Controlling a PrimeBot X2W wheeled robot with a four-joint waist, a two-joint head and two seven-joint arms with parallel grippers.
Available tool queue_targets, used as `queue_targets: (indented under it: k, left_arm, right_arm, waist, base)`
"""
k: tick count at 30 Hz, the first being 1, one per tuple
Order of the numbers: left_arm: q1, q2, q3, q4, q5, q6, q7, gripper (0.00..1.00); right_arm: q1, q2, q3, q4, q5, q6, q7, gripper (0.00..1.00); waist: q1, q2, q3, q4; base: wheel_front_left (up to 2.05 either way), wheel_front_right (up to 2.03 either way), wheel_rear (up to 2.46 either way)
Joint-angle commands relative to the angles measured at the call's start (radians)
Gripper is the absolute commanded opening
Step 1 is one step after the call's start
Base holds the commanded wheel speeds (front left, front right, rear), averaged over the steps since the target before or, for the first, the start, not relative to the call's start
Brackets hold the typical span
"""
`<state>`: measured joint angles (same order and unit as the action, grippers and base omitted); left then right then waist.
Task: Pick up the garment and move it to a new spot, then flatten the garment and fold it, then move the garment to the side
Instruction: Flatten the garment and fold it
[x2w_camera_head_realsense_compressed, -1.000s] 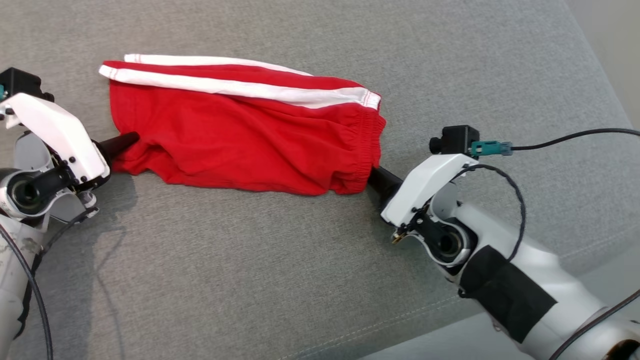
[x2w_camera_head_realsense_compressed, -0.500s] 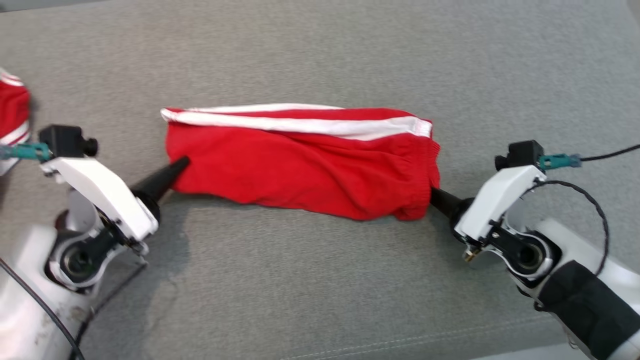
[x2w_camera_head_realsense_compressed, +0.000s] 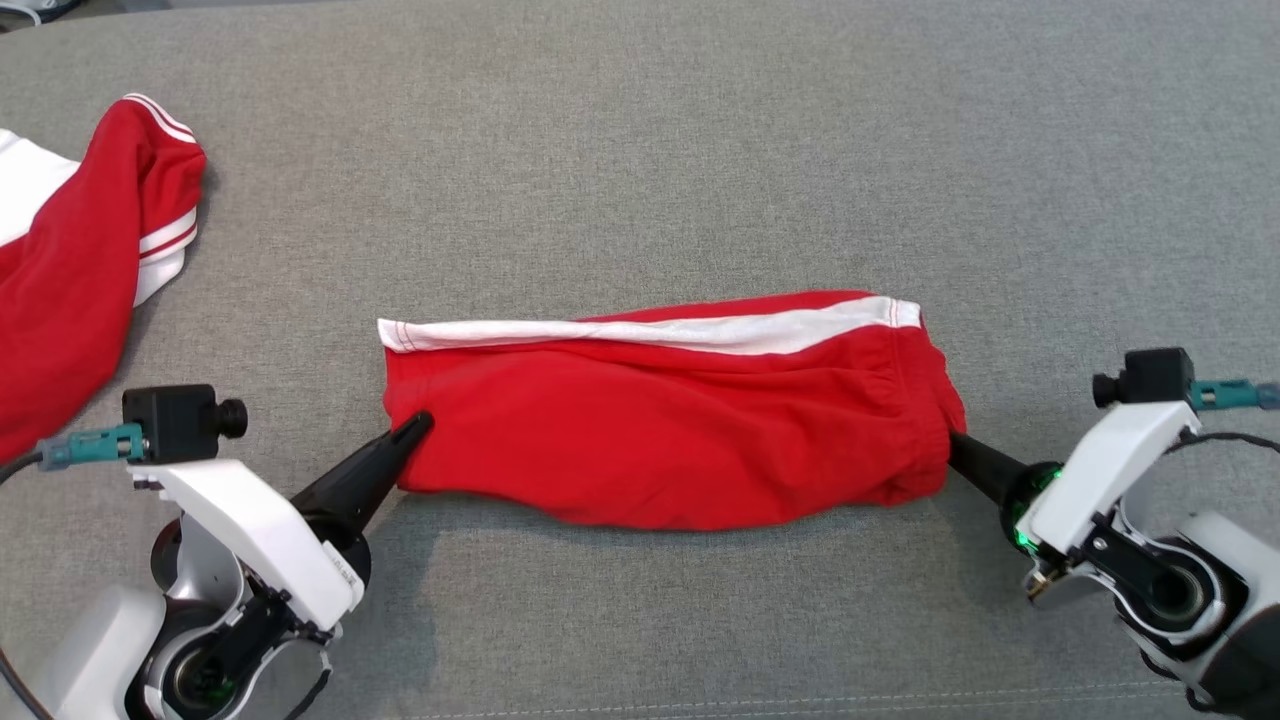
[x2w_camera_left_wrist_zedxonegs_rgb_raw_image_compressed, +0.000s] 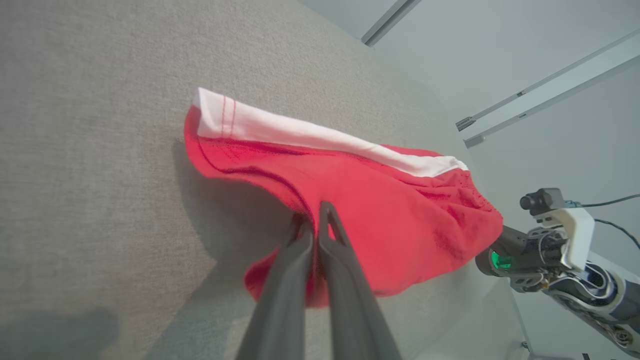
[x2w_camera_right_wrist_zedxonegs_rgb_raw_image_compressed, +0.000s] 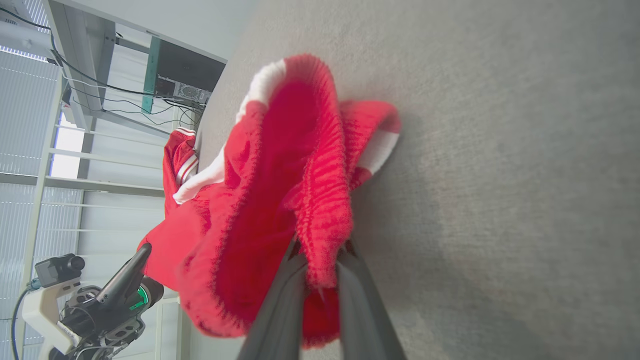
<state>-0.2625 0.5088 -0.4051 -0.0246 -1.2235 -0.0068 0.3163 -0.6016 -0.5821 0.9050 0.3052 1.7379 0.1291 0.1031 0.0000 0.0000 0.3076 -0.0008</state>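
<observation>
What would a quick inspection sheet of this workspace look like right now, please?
Surface: grey fabric cushion, bare around the work.
Job's things: red shorts with a white stripe, stretched between the grippers.
Clutter: second red-and-white garment, far left.
Grippers: left gripper shut on one end of the shorts; right gripper shut on the other.
Cables: teal-plugged lead at each wrist camera.
Surroundings: desk frame with wires, window blinds.

The shorts (x2w_camera_head_realsense_compressed: 660, 440) are red with a white side stripe and are folded lengthwise into a long band. They stretch sideways between the grippers. The left gripper (x2w_camera_head_realsense_compressed: 420, 425) pinches the leg-hem end and the right gripper (x2w_camera_head_realsense_compressed: 950, 445) pinches the gathered elastic waistband. The white stripe runs along the far edge.
</observation>
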Motion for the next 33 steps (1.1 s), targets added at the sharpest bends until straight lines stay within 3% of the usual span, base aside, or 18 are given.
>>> queue_targets:
  k: [1, 10, 17, 18, 19, 20, 21, 22, 23, 27, 33]
  left_arm:
    - [-0.001, 0.038, 0.051, -0.042, 0.002, 0.014, -0.010, 0.00]
    - [0.165, 0.036, 0.053, -0.071, -0.013, 0.108, -0.033, 0.00]
    - [0.178, 0.006, 0.039, -0.033, -0.028, 0.102, -0.037, 0.00]
    - [0.174, 0.003, 0.036, -0.023, -0.026, 0.100, -0.038, 0.00]
    - [0.169, -0.002, 0.034, -0.013, -0.028, 0.097, -0.038, 0.00]
    - [0.165, -0.007, 0.033, -0.004, -0.029, 0.093, -0.038, 0.00]
    - [0.159, -0.008, 0.033, 0.005, -0.021, 0.094, -0.047, 0.00]
    - [0.156, -0.011, 0.034, 0.013, -0.015, 0.093, -0.055, 0.87]
    - [0.153, -0.014, 0.034, 0.019, -0.010, 0.092, -0.063, 1.00]
    - [0.143, -0.010, 0.047, 0.030, 0.039, 0.103, -0.121, 1.00]
    - [0.137, 0.016, 0.085, 0.006, 0.170, 0.168, -0.264, 1.00]
  right_arm:
    - [0.054, -0.046, -0.001, -0.041, 0.019, 0.002, -0.024, 0.00]
    - [0.136, -0.117, 0.117, -0.122, 0.113, 0.002, -0.123, 0.00]
    - [0.094, -0.113, 0.179, -0.087, 0.110, 0.002, -0.166, 0.00]
    - [0.085, -0.111, 0.190, -0.081, 0.102, 0.002, -0.171, 0.11]
    - [0.076, -0.109, 0.201, -0.073, 0.092, 0.002, -0.177, 0.39]
    - [0.070, -0.106, 0.208, -0.065, 0.087, 0.002, -0.186, 0.76]
    - [0.063, -0.102, 0.215, -0.057, 0.081, 0.002, -0.194, 1.00]
    - [0.057, -0.098, 0.221, -0.050, 0.075, 0.002, -0.205, 1.00]
    - [0.053, -0.095, 0.227, -0.043, 0.073, 0.002, -0.214, 1.00]
    - [0.041, -0.086, 0.248, -0.016, 0.058, 0.002, -0.255, 1.00]
    - [0.033, -0.074, 0.263, 0.018, 0.038, 0.002, -0.318, 1.00]
  waist:
    - [0.0000, 0.0000, -0.003, 0.001]
    - [0.0000, 0.0000, -0.030, -0.028]
    - [0.0000, 0.0000, -0.041, -0.022]
    - [0.0000, 0.0000, -0.042, -0.021]
    - [0.0000, 0.0000, -0.043, -0.020]
    - [0.0000, 0.0000, -0.045, -0.019]
    - [0.0000, 0.0000, -0.047, -0.019]
    - [0.0000, 0.0000, -0.048, -0.019]
    - [0.0000, 0.0000, -0.049, -0.019]
    - [0.0000, 0.0000, -0.056, -0.017]
    - [0.0000, 0.0000, -0.072, -0.008]
  base:
    - [0.00, 0.00, 0.00]
    - [0.00, 0.00, 0.00]
    - [0.00, 0.00, 0.00]
    - [0.00, 0.00, 0.00]
    - [0.00, 0.00, 0.00]
    - [0.00, 0.00, 0.00]
    - [0.00, 0.00, 0.00]
    - [0.00, 0.00, 0.00]
    - [0.00, 0.00, 0.00]
    - [0.00, 0.00, 0.00]
    - [0.00, 0.00, 0.00]
